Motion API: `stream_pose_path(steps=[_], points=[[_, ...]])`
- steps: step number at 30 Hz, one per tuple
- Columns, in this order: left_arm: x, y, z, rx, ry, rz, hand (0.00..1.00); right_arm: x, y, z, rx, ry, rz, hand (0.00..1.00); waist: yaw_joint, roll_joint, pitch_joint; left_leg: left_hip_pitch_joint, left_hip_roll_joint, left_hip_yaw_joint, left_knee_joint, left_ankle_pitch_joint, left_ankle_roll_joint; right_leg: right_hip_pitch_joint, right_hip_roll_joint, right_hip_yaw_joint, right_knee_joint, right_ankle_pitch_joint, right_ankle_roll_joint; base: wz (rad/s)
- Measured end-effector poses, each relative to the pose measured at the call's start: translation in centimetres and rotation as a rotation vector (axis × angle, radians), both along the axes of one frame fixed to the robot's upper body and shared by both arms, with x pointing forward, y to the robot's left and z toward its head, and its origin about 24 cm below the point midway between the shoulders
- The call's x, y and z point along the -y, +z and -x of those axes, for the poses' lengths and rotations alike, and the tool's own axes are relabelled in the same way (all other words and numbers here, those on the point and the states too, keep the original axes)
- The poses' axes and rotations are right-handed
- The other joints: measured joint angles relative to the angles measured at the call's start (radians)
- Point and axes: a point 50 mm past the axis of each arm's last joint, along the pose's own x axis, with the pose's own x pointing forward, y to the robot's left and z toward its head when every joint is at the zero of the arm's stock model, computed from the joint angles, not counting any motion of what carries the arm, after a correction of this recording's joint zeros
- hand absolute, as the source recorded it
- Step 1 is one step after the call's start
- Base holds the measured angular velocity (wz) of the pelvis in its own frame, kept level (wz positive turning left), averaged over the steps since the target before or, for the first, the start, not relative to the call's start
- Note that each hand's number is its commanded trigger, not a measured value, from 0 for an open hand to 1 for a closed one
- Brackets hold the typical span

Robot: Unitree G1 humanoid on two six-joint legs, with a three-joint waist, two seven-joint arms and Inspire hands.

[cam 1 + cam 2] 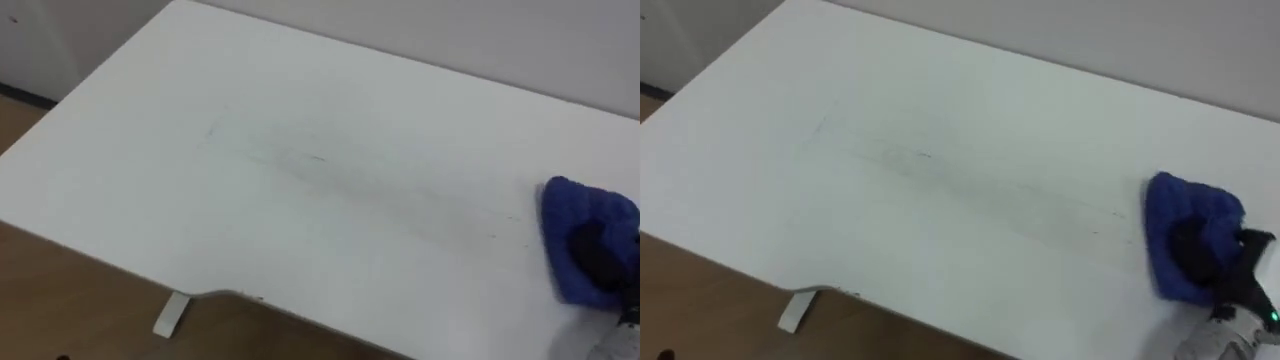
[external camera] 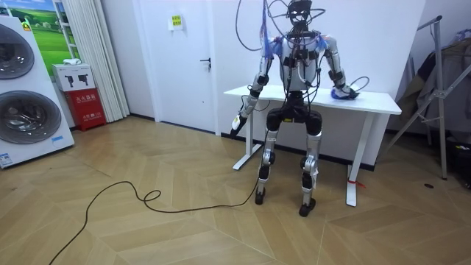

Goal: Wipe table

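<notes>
Blue cloth (image 1: 580, 210) lies bunched at the right end of the white tabletop (image 1: 300, 180). The robot's right hand (image 1: 598, 255) sits on top of the cloth's middle, and I cannot tell whether it grips the cloth or only presses it. Faint streaks (image 1: 330, 165) cross the tabletop's middle, reaching almost to the cloth. The left hand (image 2: 238, 123) hangs low by the tabletop's other end.

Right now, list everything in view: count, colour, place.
table: 1, white, against the wall
cloth: 1, blue, table's right end
streaks: a few, faint grey, mid-table
washing machines: 2, white, stacked, room view's left
cabinet: 1, red, beside the washing machines
door: 1, white, left of the table
right hand: dark, on the cloth
left hand: hanging by the table's left end
</notes>
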Motion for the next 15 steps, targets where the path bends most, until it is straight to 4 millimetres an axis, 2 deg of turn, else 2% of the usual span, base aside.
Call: stream_pose_path(steps=[6,8,9,10,11,12,15], points=[[0.0,0.0,0.2,0.002,0.001,-0.002,0.0,2.1,-0.1,4.7,-0.021,-0.16,-0.009,1.0,-0.029,-0.001,-0.0007,0.006,0.001,0.005,0.0,-0.005,0.0,0.003,0.001,0.009,0.001,0.001,-0.001,-0.02],[0.0,0.0,0.5,-0.004,0.002,0.0,0.0,2.3,-0.1,5.2,-0.024,-0.175,-0.005,1.0,-0.025,0.0,-0.0009,0.015,0.002,0.016,-0.002,-0.011,-0.002,0.004,0.002,0.019,0.002,0.001,-0.001,-0.13],[0.0,0.0,0.6,-0.007,0.003,0.001,0.0,2.3,-0.1,5.2,-0.024,-0.176,-0.004,0.71,-0.025,0.0,-0.0007,0.019,0.002,0.019,-0.004,-0.012,-0.004,0.005,0.002,0.023,0.002,0.001,-0.001,-0.18],[0.0,0.0,0.6,-0.007,0.002,0.002,0.0,2.2,-0.1,5.2,-0.023,-0.175,-0.001,0.34,-0.025,0.0,-0.0005,0.028,0.002,0.027,-0.008,-0.013,-0.004,0.007,0.001,0.029,0.003,0.001,-0.001,-0.13],[0.1,-0.1,0.8,-0.012,0.005,0.004,0.0,1.9,-0.2,5.2,-0.027,-0.173,0.004,0.21,-0.023,0.0,-0.0004,0.035,0.002,0.031,-0.01,-0.014,-0.003,0.011,0.001,0.033,0.003,0.002,0.0,-0.16],[0.2,-0.2,1.1,-0.018,0.008,0.008,0.0,1.9,-0.2,5.1,-0.028,-0.175,0.01,0.0,-0.021,0.0,-0.0001,0.043,0.002,0.037,-0.011,-0.016,-0.002,0.014,0.001,0.038,0.003,0.002,0.0,-0.12],[0.5,-0.3,1.3,-0.018,0.008,0.015,0.0,1.4,-0.1,4.2,-0.035,-0.136,0.029,0.0,-0.011,0.0,0.0011,0.067,0.002,0.055,-0.021,-0.019,-0.002,0.022,0.0,0.053,0.005,0.001,0.001,-0.17]])
